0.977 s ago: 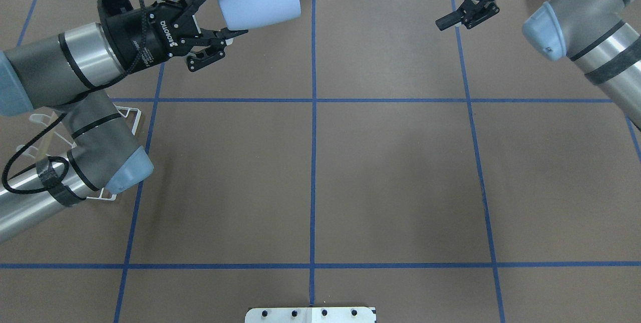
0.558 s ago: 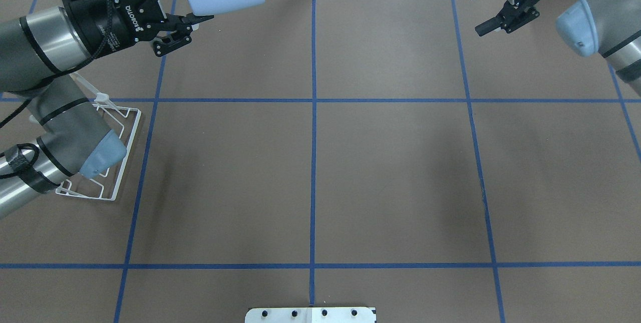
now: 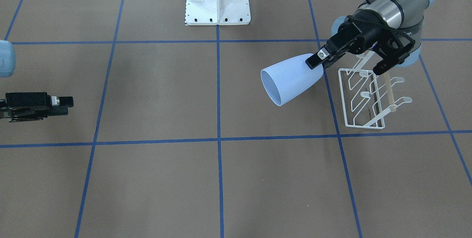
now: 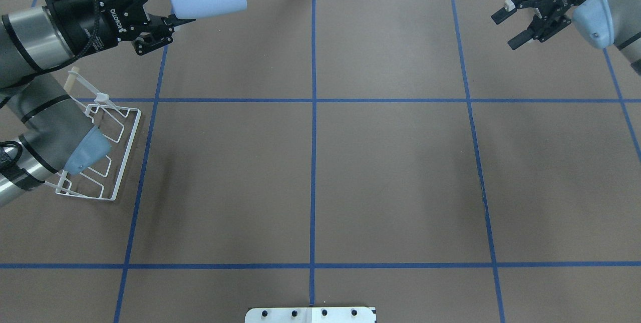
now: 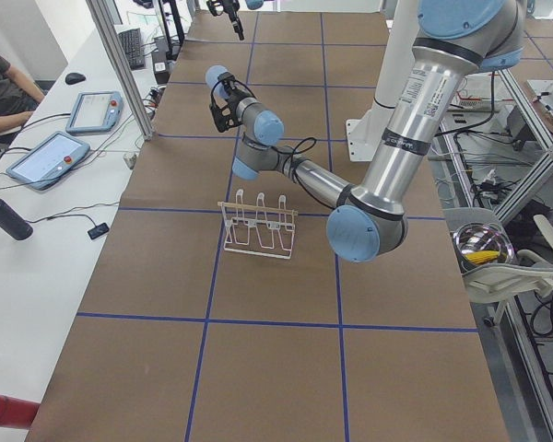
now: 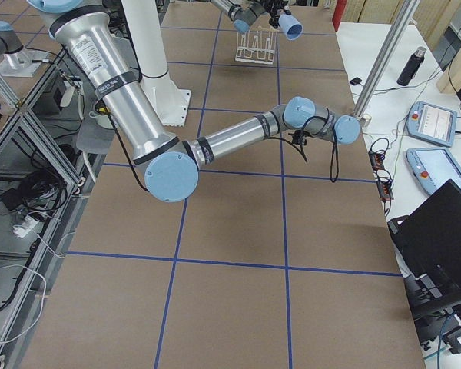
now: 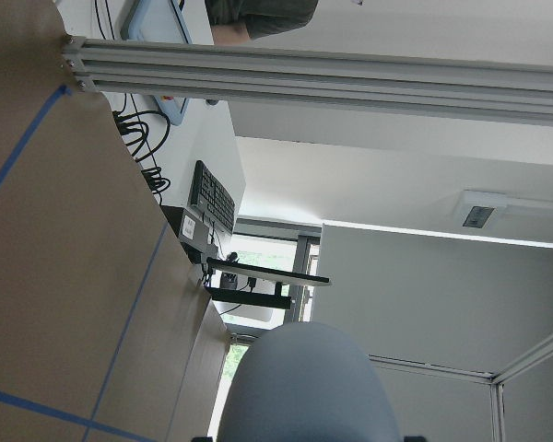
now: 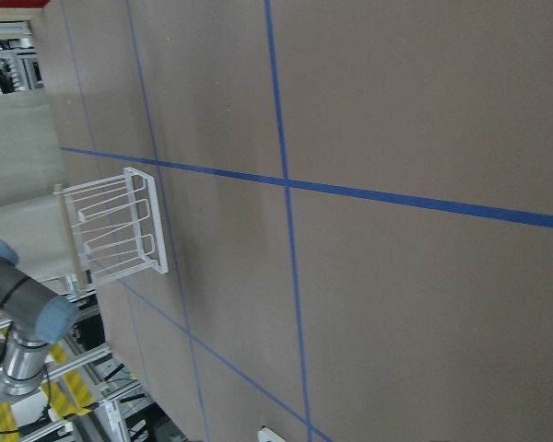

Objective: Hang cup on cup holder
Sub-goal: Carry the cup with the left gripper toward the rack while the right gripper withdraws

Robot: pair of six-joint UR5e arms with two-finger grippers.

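Cup (image 3: 291,81) carriage is the step in hand, by my reading: lifted, not yet hung. In the front-facing view it lies roughly on its side in the air. The left fingers (image 3: 318,59) are clamped on its narrow closed end, and its open mouth is turned toward the middle of the bench (image 3: 166,94), away from the cup holder (image 3: 364,94). That holder stands near the bench's left edge, about midway between the near and far edges, its prongs (image 3: 405,100) all bare. Cup and holder are near each other but apart. The right fingers (image 3: 61,101) hover by the right edge, seen edge-on here.

Overhead, the cup shows toward the far left corner, beyond the holder. As it is raised, its exact spot over the bench is hard to fix. The right fingers stand apart, holding nothing, near the far right corner.

From both bench ends the cup is small and appears lifted clear of the bench.

The left wrist view shows only the cup's closed end at the bottom, aimed past the far edge, with no holder in sight. The right wrist view shows the holder far off and no cup.

Next, I judge, the wrist must turn the mouth downward and carry the cup back toward the left edge. It then lowers until one prong enters the mouth, and the fingers part. The wide mouth forgives some error, but the wooden rod (image 3: 388,94) and neighbouring prongs crowd the approach.
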